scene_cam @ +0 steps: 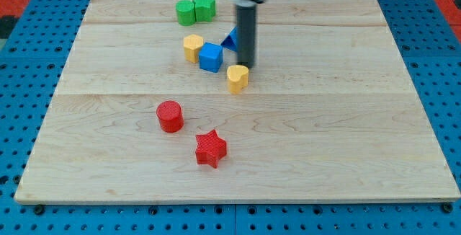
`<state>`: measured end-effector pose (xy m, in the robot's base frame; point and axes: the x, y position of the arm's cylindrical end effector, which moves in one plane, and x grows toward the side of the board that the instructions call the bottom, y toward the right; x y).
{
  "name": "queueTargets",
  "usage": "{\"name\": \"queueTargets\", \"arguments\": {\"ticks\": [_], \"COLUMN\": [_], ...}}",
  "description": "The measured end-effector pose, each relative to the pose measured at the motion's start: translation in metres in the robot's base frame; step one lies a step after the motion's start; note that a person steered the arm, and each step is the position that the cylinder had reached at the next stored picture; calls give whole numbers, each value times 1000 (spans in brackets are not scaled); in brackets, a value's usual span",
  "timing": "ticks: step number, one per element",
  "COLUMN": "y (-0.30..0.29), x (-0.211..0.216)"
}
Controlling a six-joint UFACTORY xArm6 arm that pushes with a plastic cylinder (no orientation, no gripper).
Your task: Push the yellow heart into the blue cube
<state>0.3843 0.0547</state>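
Observation:
The yellow heart lies near the board's middle, just below and to the right of the blue cube, with a small gap between them. My tip stands at the heart's upper right edge, touching or almost touching it. A second yellow block sits against the cube's left side. A blue triangular block is partly hidden behind the rod, above and to the right of the cube.
Two green blocks sit together near the view's top. A red cylinder and a red star lie below the middle. The wooden board rests on a blue pegboard.

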Motion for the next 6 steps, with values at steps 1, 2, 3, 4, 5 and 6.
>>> {"name": "queueTargets", "arguments": {"ticks": [1,2,3,4,5,6], "y": [37,-24,-48,-52,-50,-11], "x": [62,75,41,28,23,-33]}}
